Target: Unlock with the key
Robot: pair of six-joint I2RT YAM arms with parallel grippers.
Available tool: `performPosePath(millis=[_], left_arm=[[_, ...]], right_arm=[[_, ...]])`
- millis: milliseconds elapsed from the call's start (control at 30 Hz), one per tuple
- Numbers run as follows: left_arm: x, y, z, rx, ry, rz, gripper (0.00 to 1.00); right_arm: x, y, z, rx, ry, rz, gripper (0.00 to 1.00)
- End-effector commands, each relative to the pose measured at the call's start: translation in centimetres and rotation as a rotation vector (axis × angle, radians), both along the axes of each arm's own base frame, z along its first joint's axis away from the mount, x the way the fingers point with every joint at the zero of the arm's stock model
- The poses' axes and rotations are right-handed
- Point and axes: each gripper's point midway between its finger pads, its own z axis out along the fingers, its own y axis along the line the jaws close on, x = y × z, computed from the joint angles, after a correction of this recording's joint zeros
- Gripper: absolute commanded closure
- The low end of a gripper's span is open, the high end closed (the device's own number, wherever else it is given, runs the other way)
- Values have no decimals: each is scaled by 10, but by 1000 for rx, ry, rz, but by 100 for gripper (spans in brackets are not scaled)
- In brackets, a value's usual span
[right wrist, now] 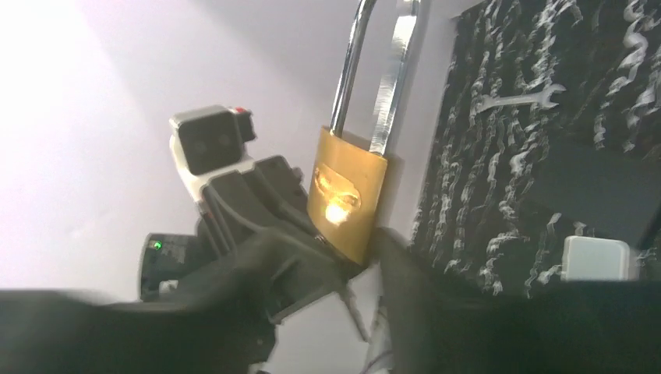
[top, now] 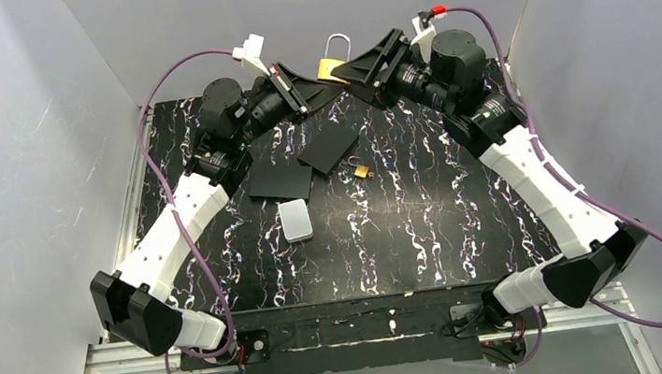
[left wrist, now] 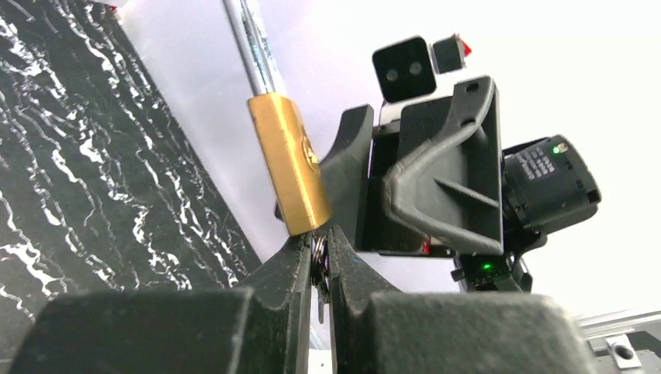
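The brass padlock (top: 330,67) is held clear of the worktop (top: 427,232) above the middle of its far edge, shackle pointing up. The right claw (top: 342,73) stands partly open, its fingers closing in on the padlock's body. The left claw (left wrist: 316,238) is pinched almost closed on the key (left wrist: 319,261), right at the padlock's underside.

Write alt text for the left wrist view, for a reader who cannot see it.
The left end effector, shut on a small metal key, meets the underside of a brass rectangular padlock with a silver shackle. The black right end effector closes in on the padlock, beside a black white-veined table.
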Motion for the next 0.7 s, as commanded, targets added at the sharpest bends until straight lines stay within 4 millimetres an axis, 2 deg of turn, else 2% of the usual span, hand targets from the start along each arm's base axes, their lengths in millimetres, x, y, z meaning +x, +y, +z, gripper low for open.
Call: performPosePath(millis=[0,467,600,667], left_arm=[[-19,12,60,-133,-155,-21,100],[-34,13,57,-64,-278,-66,100],[-40,13,61,-46,-328,-87,100],[-42,14,62,-40,-350,-90,100]], right_arm=[[-34,0,52,119,-136,93,99],[-41,0,57,155,-160,116,98],[-40,0,60,160,-172,114,70],[-39,0,59,165,-168,110,64]])
